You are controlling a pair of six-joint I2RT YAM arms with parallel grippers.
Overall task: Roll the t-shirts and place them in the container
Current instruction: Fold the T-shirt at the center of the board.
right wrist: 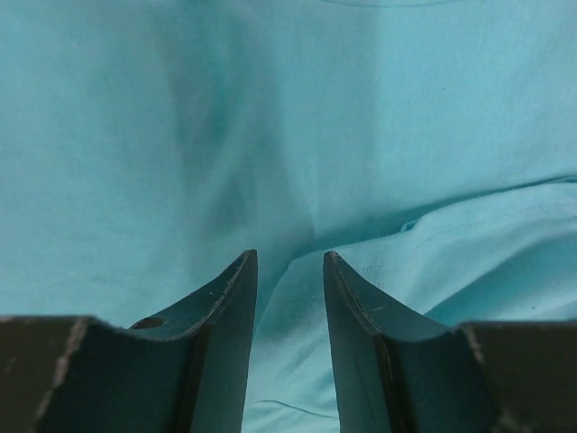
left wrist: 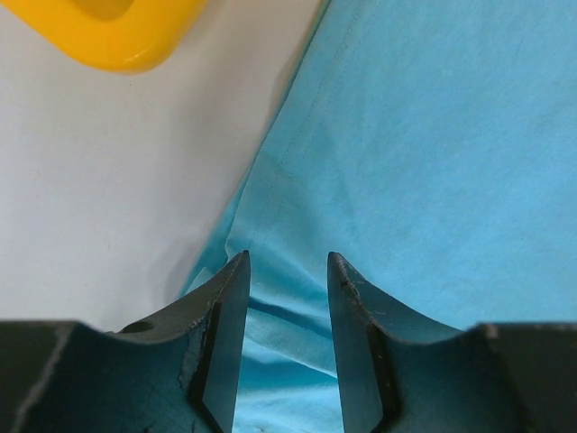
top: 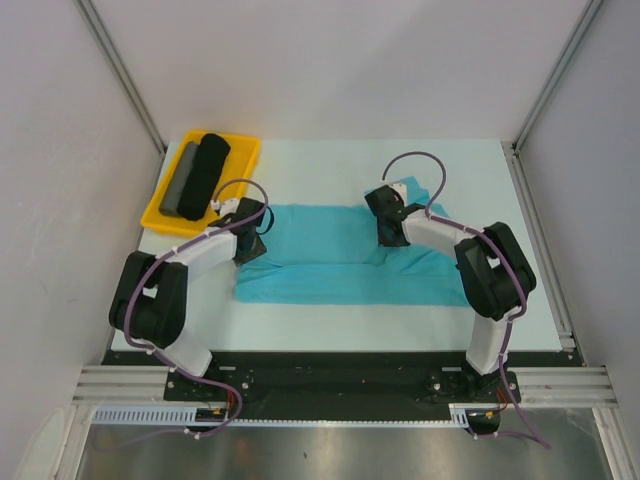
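Pale walls close in a white surface (top: 330,325), and across its middle lies the teal t-shirt (top: 330,255), folded into a long band running from left to right, with a part of it reaching further back at the right end. At the far left corner a yellow tray (top: 248,148) carries a black roll (top: 207,172) and a thinner grey roll (top: 183,182) side by side, apart from the shirt. The left pincer (left wrist: 287,257) hangs low over the band's left end, its jaws parted to a middling gap with nothing between them. Its wrist view shows the shirt's edge running diagonally just beside the fingertips and a soft fold right under them. The right pincer (right wrist: 288,255) is likewise parted and empty, low over the middle of the band toward its right, with a layer edge passing just under its tips. By the look of it, the roll is not yet begun, and the step in hand is taking hold of an edge to start it. To do that well, each pincer should come down onto all the layers at its edge, not only the top one, and close fully, since the cloth looks thin and soft. Both should then turn the edge over together at an even pace, keeping the band taut between them, or the roll may come out slanted or loose.
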